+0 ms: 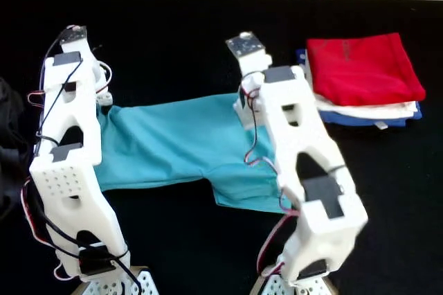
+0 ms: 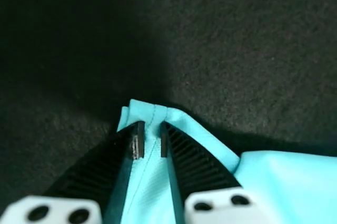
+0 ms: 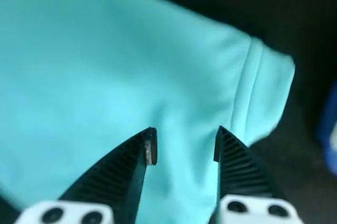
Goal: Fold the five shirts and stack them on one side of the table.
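Lying spread across the middle of the black table point(image 1: 173, 32), the teal shirt point(image 1: 173, 142) stretches between the two arms. The left pincer point(image 2: 150, 142) is closed on a folded edge of it. The right pincer point(image 3: 184, 148) is open over the cloth near a sleeve. A stack of folded shirts point(image 1: 367, 104), red on top, sits at the table's far right.

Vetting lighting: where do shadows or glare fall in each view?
High view: even light on the black table, no glare on the teal shirt. Left wrist view: a deep shadow darkens the table beside the edge pinched by the left gripper. Right wrist view: the shirt is brightly lit under the open right gripper.
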Available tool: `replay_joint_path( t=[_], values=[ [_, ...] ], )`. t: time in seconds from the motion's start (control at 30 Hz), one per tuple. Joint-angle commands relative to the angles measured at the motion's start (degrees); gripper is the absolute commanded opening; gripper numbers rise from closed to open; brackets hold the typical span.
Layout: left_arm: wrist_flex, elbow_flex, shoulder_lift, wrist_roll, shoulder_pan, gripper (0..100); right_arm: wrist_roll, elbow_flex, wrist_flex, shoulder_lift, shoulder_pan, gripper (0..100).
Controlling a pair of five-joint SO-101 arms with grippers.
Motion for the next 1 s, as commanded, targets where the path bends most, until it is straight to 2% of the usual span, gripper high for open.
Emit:
replay_joint_path(
  t=[0.0,0.1,0.17,0.3,0.6,0.97],
  values=[
    [2.4,-4.5,1.7,0.1,-3.5,8,-0.6,-8.7,-3.1,8.7,4.1,17.6],
    [3.7,-6.5,3.2,-0.6,-5.7,8,-0.6,-16.0,-2.5,16.5,7.9,17.6],
    [4.7,-7.7,4.3,-4.0,-6.6,8,-0.6,-20.7,-0.4,20.7,9.0,17.6],
    [7.0,-9.6,6.8,-7.8,-7.4,8,-0.6,-29.7,8.0,24.7,8.9,17.6],
    [19.3,-17.2,2.4,-7.8,-6.4,8,-0.6,-45.3,25.4,18.3,5.9,17.7],
    [36.2,-17.3,-14.5,-7.9,-3.6,8,-0.7,-47.4,34.8,9.5,2.5,17.7]
  ],
)
